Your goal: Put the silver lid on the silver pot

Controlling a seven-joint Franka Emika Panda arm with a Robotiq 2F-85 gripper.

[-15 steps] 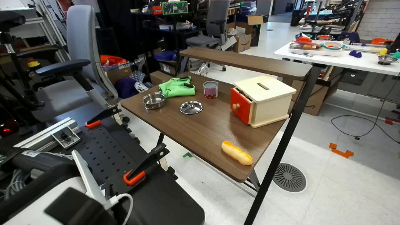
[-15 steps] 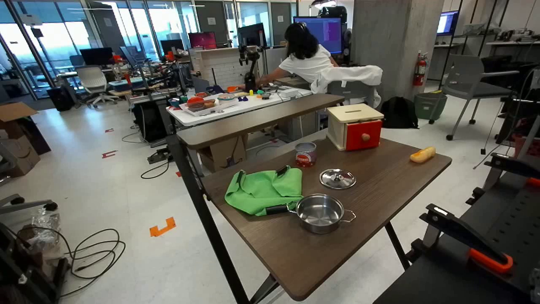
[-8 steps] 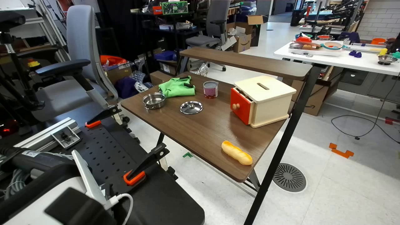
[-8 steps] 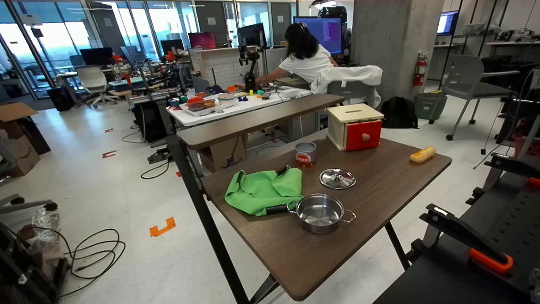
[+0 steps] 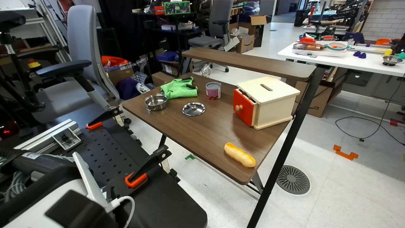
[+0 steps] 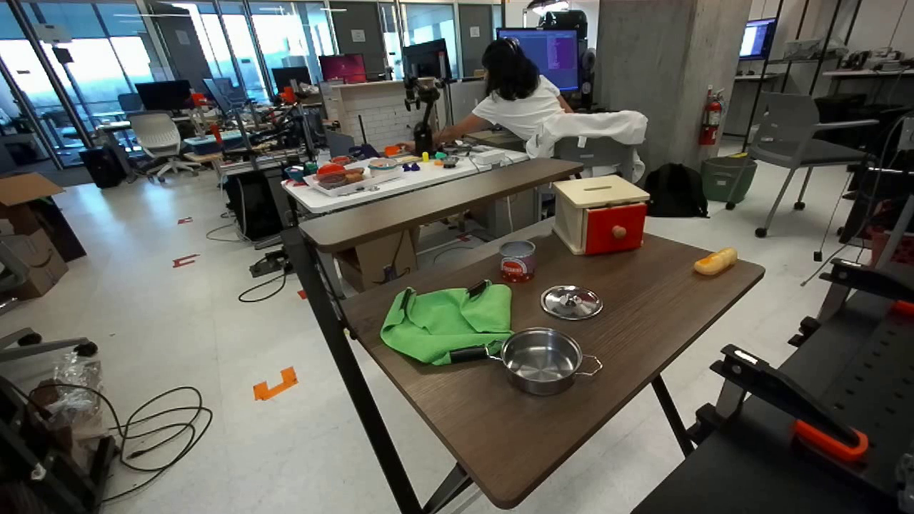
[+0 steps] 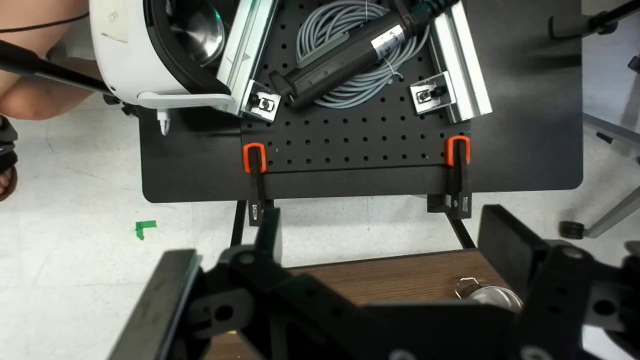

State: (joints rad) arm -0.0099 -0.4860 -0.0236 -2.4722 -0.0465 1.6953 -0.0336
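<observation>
The silver lid [image 5: 193,109] lies flat on the brown table, knob up, and also shows in an exterior view [image 6: 571,304]. The silver pot [image 5: 156,102] stands upright and uncovered a short way from the lid; its side handles and inside show in an exterior view [image 6: 541,364]. In the wrist view my gripper [image 7: 382,224] is open, fingers wide apart with nothing between them. Part of the silver pot [image 7: 497,296] shows low in the wrist view, partly hidden by the gripper. The lid is hidden there. The gripper is out of view in both exterior views.
A green cloth [image 6: 450,325] with black-handled items lies beside the pot. A can [image 5: 213,91], a wooden box [image 5: 267,103] with a red drawer and a bread roll [image 5: 239,155] stand on the table. A raised shelf [image 6: 443,203] runs along one side. Clamps [image 7: 457,175] hold the black bench.
</observation>
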